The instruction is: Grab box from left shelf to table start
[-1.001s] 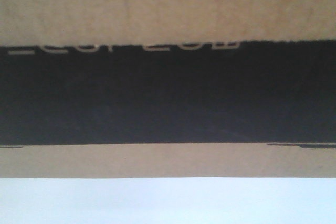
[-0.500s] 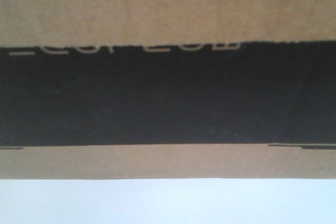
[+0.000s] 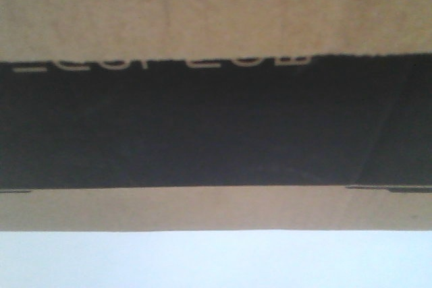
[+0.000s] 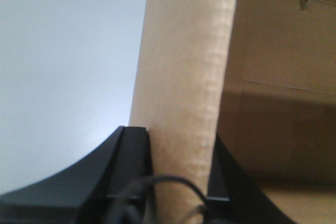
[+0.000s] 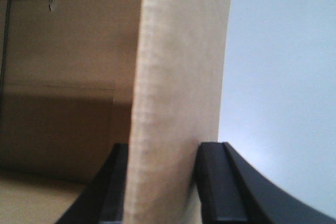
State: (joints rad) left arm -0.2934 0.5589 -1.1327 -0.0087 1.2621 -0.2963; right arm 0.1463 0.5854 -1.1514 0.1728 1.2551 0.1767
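Left tool point(image 4: 177, 153): closed on the box point(image 4: 184, 66). It pinches one upright side wall, a black finger on each face, no gap showing.
Right tool point(image 5: 164, 153): the same hold on the opposite wall. One finger is inside the box, the other outside.
Box: carried between the two tools. Its brown inside shows in both wrist views. It fills the front view, with the black panel point(image 3: 216, 126) and pale lettering point(image 3: 162, 64) across it.
Desk point(image 3: 216, 261): a white band below the box's lower edge, and white beyond each outer wall. No edge or corner shows in the front view, so the box's place on it cannot be fixed.
Left shelf: not in view.
Change: over the last second the box's lower edge and panel have crept down a touch, narrowing the white band.
Meaning: likely the final lowering onto the desk. Contact cannot be told.
Next: settle flat, then release both walls together.
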